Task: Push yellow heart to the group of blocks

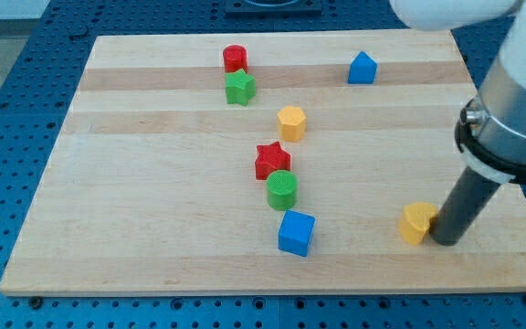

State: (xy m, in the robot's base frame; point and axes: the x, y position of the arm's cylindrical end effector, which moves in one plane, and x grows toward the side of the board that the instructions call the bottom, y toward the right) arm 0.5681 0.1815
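Note:
The yellow heart (416, 222) lies near the view's lower right of the wooden board (153, 201). My tip (446, 240) stands just to the heart's right, touching or almost touching it. The group of blocks is in the middle: a red star (271, 159), a green cylinder (281, 190) just below it, and a blue cube (297, 232) below that. A yellow hexagonal block (291, 122) sits above the star.
A red cylinder (235, 58) and a green star-shaped block (239, 88) sit together near the view's top. A blue triangular block (362, 68) is at the top right. The arm's body (510, 110) looms over the board's right edge.

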